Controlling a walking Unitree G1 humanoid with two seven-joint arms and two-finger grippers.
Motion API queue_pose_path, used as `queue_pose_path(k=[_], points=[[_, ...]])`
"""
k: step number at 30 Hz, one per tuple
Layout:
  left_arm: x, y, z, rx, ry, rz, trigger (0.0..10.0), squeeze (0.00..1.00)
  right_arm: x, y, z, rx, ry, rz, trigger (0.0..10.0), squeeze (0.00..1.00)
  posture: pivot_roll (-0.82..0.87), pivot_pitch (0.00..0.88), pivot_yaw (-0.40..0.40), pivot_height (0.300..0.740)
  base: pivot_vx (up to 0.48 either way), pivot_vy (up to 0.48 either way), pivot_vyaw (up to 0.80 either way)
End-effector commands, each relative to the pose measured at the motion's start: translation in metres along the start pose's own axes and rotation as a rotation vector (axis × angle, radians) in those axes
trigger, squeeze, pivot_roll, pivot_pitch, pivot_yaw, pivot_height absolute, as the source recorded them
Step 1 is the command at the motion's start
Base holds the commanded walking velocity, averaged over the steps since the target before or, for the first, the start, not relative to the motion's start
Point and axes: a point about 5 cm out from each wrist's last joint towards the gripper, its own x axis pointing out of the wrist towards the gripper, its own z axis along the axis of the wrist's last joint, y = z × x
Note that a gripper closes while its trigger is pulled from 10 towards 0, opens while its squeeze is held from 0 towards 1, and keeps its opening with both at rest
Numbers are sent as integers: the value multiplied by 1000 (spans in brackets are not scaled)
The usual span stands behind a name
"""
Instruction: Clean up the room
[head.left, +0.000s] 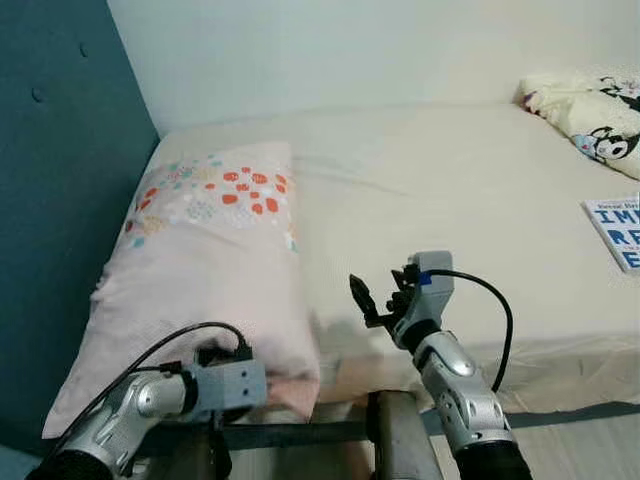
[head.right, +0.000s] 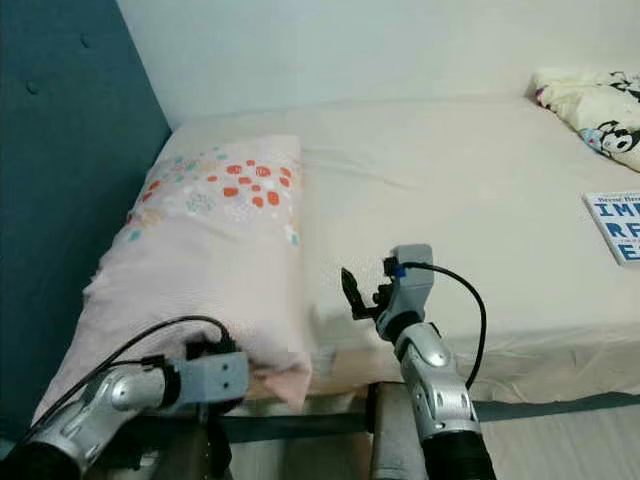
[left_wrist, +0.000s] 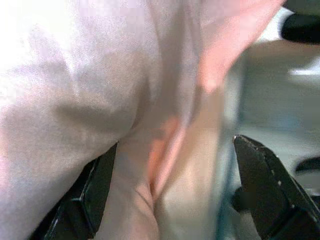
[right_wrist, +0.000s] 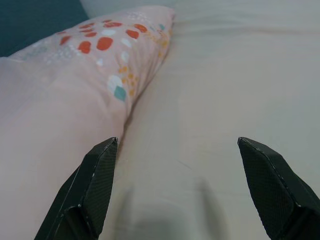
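Note:
A pale pink pillow (head.left: 200, 260) with red and orange spots lies at the left end of the cream bed (head.left: 460, 190), against the teal headboard. My left gripper (left_wrist: 175, 145) is at the pillow's near corner, open, with folds of pink pillow fabric (left_wrist: 100, 100) between its wide-apart fingers. Its wrist (head.left: 230, 385) sits just below the pillow's front edge. My right gripper (head.left: 380, 295) hovers open over the sheet, just right of the pillow's near end. Nothing lies between the right gripper's fingers (right_wrist: 95, 185); the pillow's side (right_wrist: 75, 100) is to one side.
The teal padded headboard (head.left: 60, 200) rises on the left. A blue and white book (head.left: 615, 230) lies at the bed's right edge, and a cartoon-print blanket (head.left: 590, 110) sits at the far right. A dark bed frame rail (head.left: 300, 435) runs along the near side.

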Motion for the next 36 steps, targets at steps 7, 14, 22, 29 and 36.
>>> queue_pose_path(k=[7, 14, 22, 29, 36], points=[[15, 14, 22, 10, -72, 149, 10000, 0, -3, 2, -5, 5, 5, -9, 10000, 0, -95, 160, 26, 559, 0, 0, 0], [34, 27, 31, 25, -46, 272, 10000, 0, -7, 1, -8, 7, 11, -18, 10000, 0, -105, 168, 31, 559, 0, 0, 0], [45, 47, 40, 48, -31, 396, 10000, 0, -11, 0, -9, 12, 12, -31, 10000, 0, -112, 179, 34, 559, 0, 0, 0], [49, 60, 43, 33, -23, 482, 10000, 0, -15, -2, -10, 10, 13, -39, 10000, 0, -120, 186, 34, 559, 0, 0, 0], [47, 76, 47, -84, -38, 623, 10000, 0, -17, -2, -10, 9, 14, -45, 10000, 0, -122, 193, 31, 559, 0, 0, 0]])
